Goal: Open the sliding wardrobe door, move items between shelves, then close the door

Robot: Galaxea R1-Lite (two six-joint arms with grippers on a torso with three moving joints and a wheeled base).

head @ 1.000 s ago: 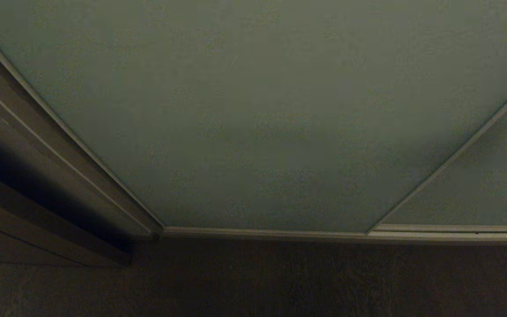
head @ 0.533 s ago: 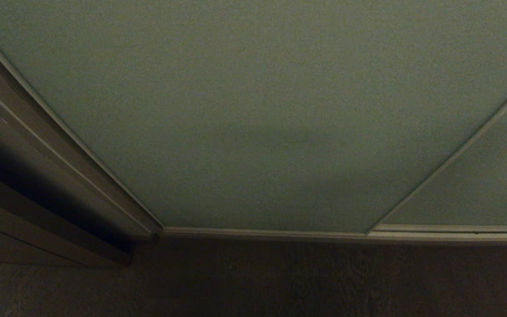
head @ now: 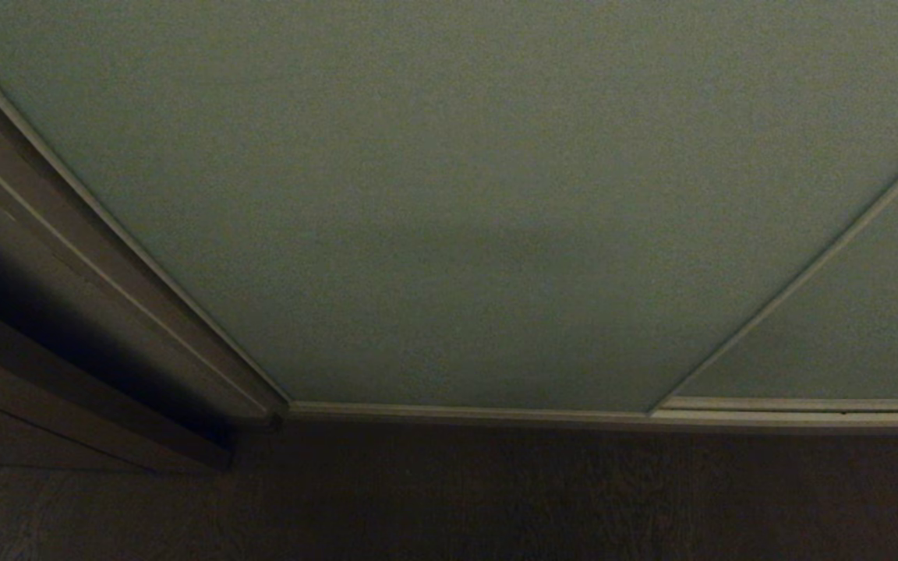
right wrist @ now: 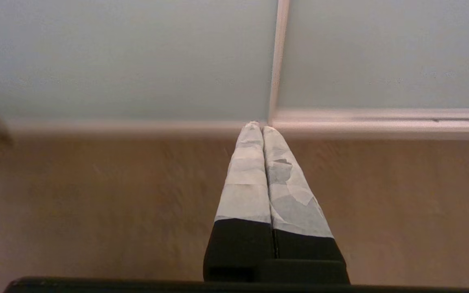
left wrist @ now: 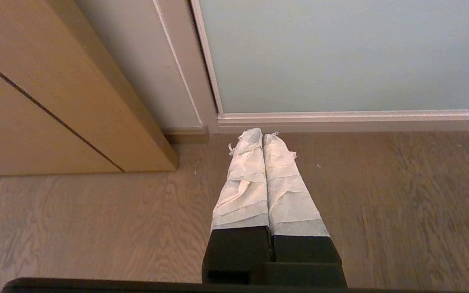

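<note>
Brown wooden panelling (head: 36,343) is standing at far left. Beside it, the tall pale grey-green matte sliding wardrobe door (head: 449,202) is filling the front, seemingly fully closed. Stiff and smooth, it probably needs pushing at its slim off-white frame edge (right wrist: 277,57). Left tool (left wrist: 263,136) and right tool (right wrist: 258,127) are pointing floorward, tape-wrapped fingers pressed together, empty.

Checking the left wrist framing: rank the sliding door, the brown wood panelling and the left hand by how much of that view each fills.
1. Sliding wardrobe door
2. Brown wood panelling; close to the door in area, and nearer the camera
3. Left hand, shut
</note>
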